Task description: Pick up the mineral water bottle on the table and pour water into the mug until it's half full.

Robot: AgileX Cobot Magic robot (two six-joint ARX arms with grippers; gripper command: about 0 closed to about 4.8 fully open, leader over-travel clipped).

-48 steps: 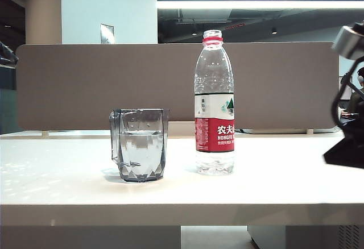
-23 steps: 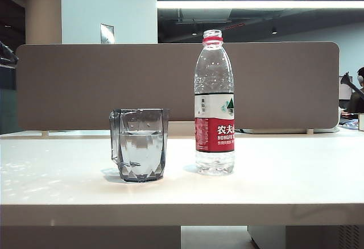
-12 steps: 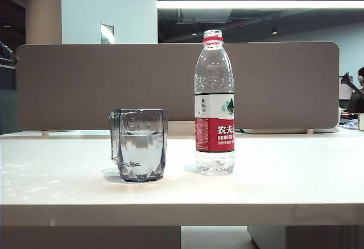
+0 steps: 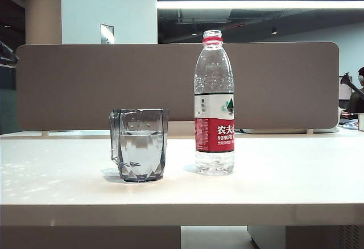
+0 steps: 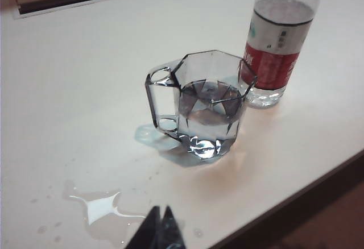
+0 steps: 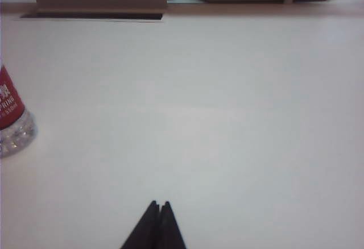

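Observation:
The mineral water bottle [image 4: 214, 102] stands upright on the white table [image 4: 273, 186], uncapped, with little water left in it. To its left sits the smoky-grey mug [image 4: 139, 144], holding water [image 4: 140, 146] to about the middle. Only my left arm shows in the exterior view. My left gripper [image 5: 161, 210] is shut and empty, hovering near the table's front edge, a short way from the mug [image 5: 202, 104] and the bottle [image 5: 277, 43]. Over bare tabletop my right gripper [image 6: 160, 204] is shut with nothing in it, well away from the bottle's base [image 6: 12, 124].
A spilled puddle [image 5: 102, 209] and small droplets lie on the table close to my left gripper. A brown partition panel [image 4: 102, 84] runs along the table's far side. The table's front edge [image 5: 307, 175] drops off near the mug.
My right arm, seen at the right edge two seconds ago, has withdrawn out of the exterior view. Bottle and mug have not moved.

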